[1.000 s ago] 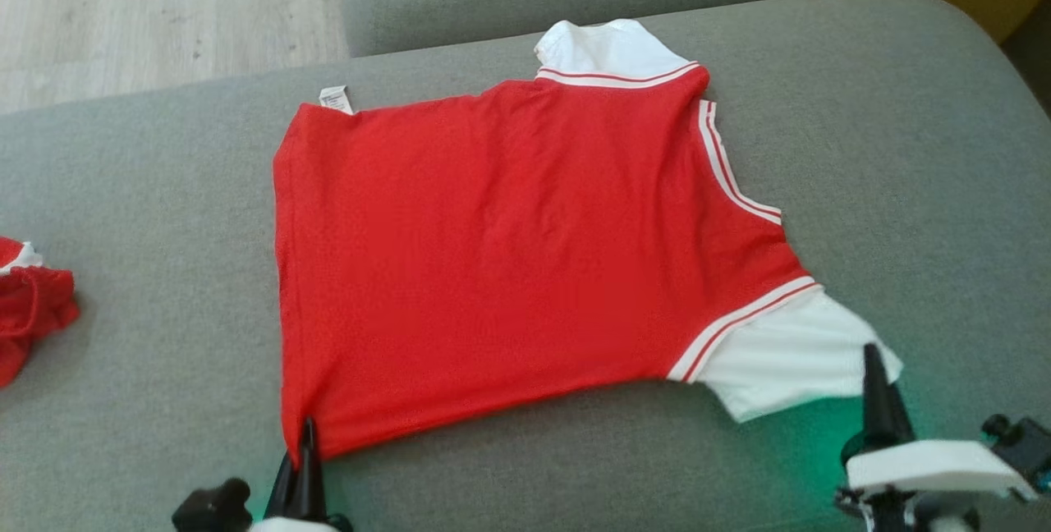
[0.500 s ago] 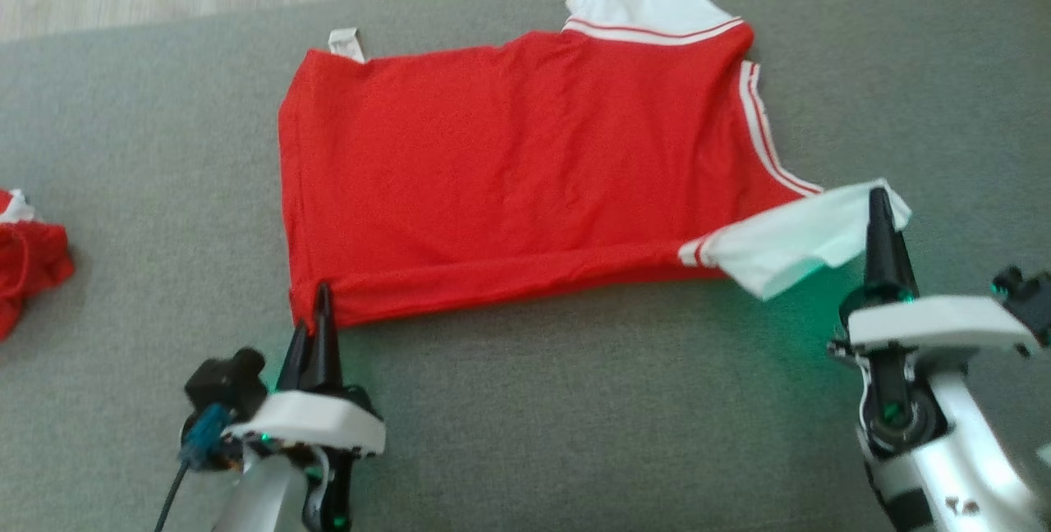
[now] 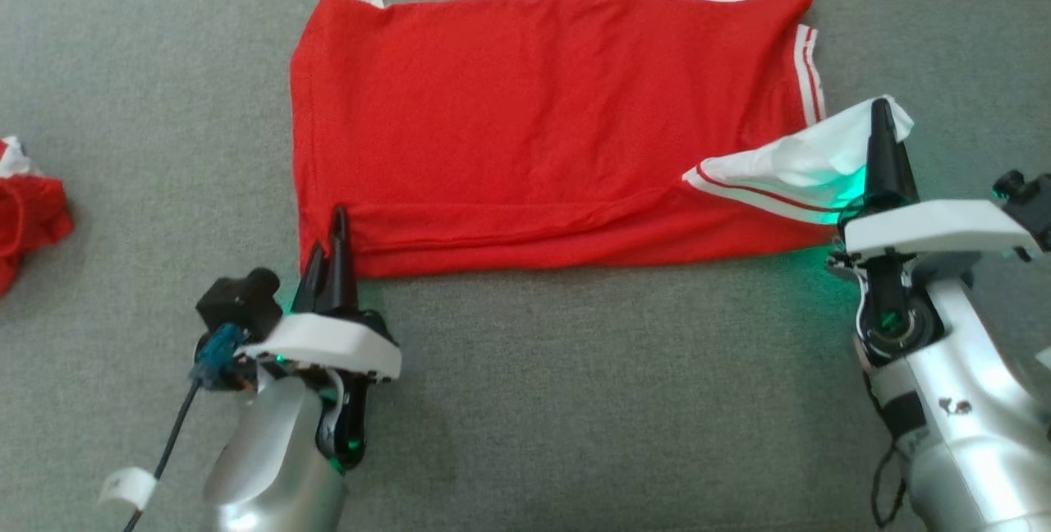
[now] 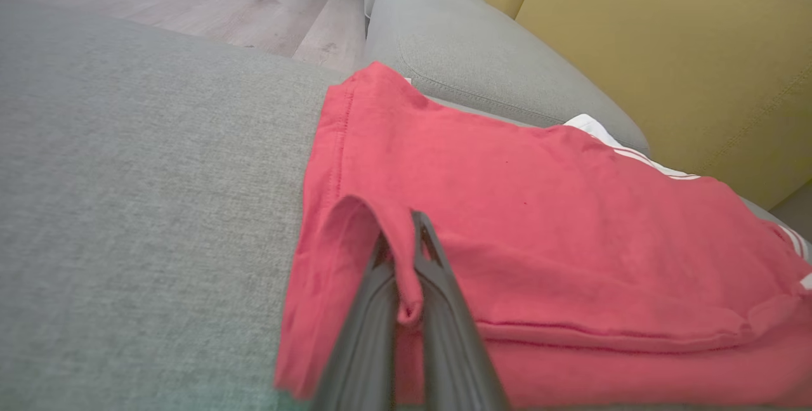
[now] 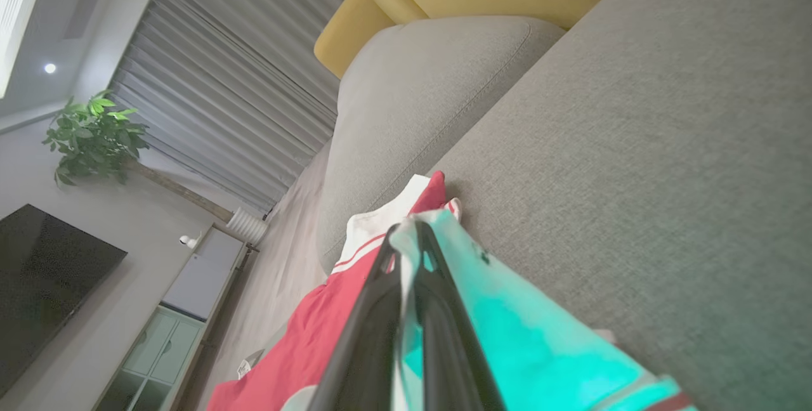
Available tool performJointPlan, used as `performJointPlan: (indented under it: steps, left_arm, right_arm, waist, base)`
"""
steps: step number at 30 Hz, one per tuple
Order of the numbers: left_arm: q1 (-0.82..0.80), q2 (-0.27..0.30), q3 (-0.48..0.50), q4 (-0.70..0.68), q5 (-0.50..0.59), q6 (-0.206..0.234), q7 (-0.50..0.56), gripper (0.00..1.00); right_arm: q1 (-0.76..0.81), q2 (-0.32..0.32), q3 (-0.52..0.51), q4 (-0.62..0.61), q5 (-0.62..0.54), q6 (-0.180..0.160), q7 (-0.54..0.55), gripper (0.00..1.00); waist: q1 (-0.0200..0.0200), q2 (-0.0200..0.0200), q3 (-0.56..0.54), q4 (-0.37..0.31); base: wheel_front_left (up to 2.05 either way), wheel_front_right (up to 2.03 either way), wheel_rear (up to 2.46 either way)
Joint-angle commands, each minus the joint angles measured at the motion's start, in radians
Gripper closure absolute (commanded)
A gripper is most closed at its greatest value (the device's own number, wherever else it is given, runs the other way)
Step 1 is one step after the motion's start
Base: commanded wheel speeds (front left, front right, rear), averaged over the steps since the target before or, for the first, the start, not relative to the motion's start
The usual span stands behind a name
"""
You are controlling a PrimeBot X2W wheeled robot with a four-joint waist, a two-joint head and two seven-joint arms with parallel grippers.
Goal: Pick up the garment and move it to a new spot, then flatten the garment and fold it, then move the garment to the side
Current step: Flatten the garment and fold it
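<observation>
Shirt [image 3: 534, 113], red with white sleeves, lies spread on the grey sofa cushion [image 3: 575, 401], directly ahead of both claws. The left claw [image 3: 330, 230] is closed on the near hem corner; the left wrist view shows a loop of red fabric pinched between its fingers [image 4: 368, 328]. The right claw [image 3: 882, 113] is closed on one white sleeve [image 3: 788, 162], which is raised and turned over the shirt body to that claw's left. The shirt's near edge is doubled over between the two claws. A crumpled red cloth [image 3: 29, 220] lies well apart, left of the left claw.
</observation>
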Motion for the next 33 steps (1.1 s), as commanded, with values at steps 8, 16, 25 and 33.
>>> performJointPlan:
  steps: [8,16,25,33]
  left_arm:
    - [-0.062,0.015,0.058,-0.082,-0.046,0.101,-0.005,0.0]
    - [0.025,0.015,0.095,-0.215,0.1,0.162,-0.005,0.0]
    - [0.137,0.015,0.092,-0.197,0.25,0.179,-0.005,0.0]
    - [0.221,0.015,0.108,-0.178,0.277,0.16,-0.005,0.0]
  right_arm:
    - [-0.104,-0.005,0.04,0.004,-0.064,-0.001,-0.039,0.0]
    - [-0.002,0.009,-0.075,-0.141,-0.415,-0.001,-0.042,0.0]
    - [0.149,0.072,-0.135,-0.139,-0.773,-0.001,-0.042,0.0]
    - [0.228,0.097,-0.13,-0.103,-0.848,-0.001,-0.042,0.0]
  waist:
    - [-0.0001,0.0,0.024,0.012]
    - [-0.0001,0.0,0.007,0.019]
    - [-0.0001,0.0,-0.068,0.015]
    - [-0.0001,0.0,-0.143,0.013]
  base:
    - [0.0,0.0,0.0]
    - [0.0,0.0,0.0]
    - [0.0,0.0,0.0]
    - [0.0,0.0,0.0]
